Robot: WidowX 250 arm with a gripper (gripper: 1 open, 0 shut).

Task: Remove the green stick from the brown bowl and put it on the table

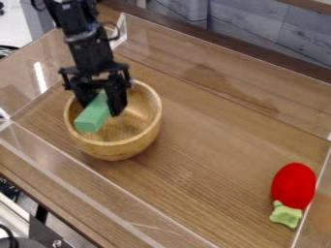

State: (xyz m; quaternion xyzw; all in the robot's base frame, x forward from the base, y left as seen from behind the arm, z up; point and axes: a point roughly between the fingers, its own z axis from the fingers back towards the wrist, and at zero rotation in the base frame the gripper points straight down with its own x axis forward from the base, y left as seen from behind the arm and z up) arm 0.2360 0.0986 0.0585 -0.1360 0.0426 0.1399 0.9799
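Camera: flat light-green green stick (91, 117)

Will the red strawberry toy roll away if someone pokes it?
Probably a little. The red strawberry toy looks rounded and smooth, so a poke could make it wobble or roll. Its leafy green end rests on the table and would likely stop it quickly.

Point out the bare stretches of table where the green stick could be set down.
Widest bare patch: table between brown bowl and red strawberry toy. The strip behind the bowl toward the far acrylic wall is also bare. Crowded: the bowl's spot, where the gripper holds the green stick.
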